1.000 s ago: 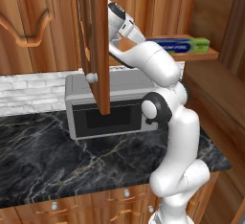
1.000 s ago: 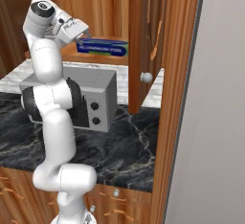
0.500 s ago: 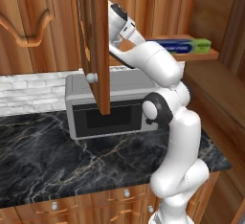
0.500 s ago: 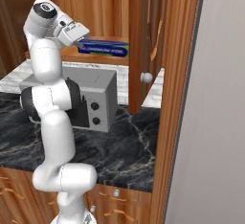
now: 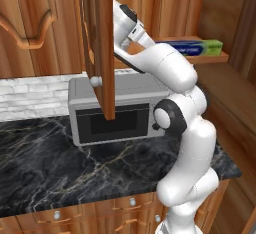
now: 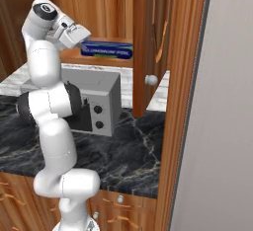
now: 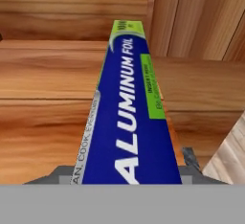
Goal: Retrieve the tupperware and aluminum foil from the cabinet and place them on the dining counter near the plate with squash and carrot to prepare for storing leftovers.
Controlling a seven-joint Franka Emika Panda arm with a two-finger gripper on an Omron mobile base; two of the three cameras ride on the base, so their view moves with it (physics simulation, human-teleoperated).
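Above the microwave, on the open cabinet shelf, lies the aluminum foil box, long and blue with a green end, flat along the shelf's front part. From the right base view the same box sits on the shelf behind and above the microwave, its printed side facing out.

Over the microwave's top the white arm reaches up and into the cabinet, its wrist bent toward the box. The gripper is at the near end of the box in the right base view; in the left base view the hand is visible just to the right of the open cabinet door, which hangs down in front of the microwave with its round knob at the lower edge.

Seen along the hand, the foil box runs straight away from the camera, with "ALUMINUM FOIL" readable along its blue face, wooden shelf on either side. The fingers are visible there at the bottom, on either side of the box, so the jaws are spread around it.

The microwave stands on a dark marble counter.
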